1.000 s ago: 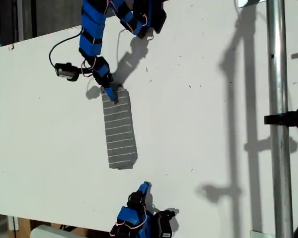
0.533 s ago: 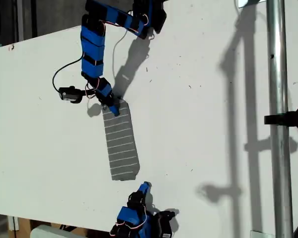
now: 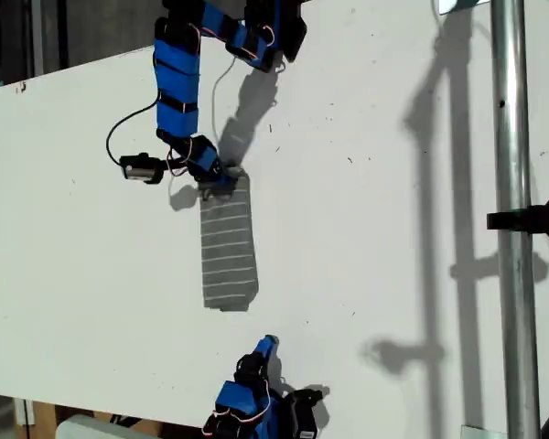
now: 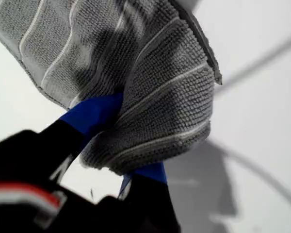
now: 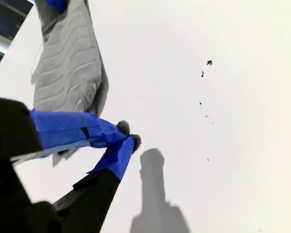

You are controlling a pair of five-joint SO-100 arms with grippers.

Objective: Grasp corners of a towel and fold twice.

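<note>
Grey, white-striped terry makes up the one towel (image 3: 229,245), folded into a narrow strip on the white surface (image 3: 375,229), left of centre in the exterior view. The first hand (image 3: 221,180) is clamped on its far corners (image 4: 155,131). The second hand (image 5: 128,141), fingertips pressed together and empty, hovers beyond the strip's near end.

Your two arms: blue segments on black joints and motors, with thin red and white wires at the joints and a black cable looping off one. My first gripper (image 4: 121,141) and my second gripper (image 5: 123,138) have blue-taped fingers on black bodies.
</note>
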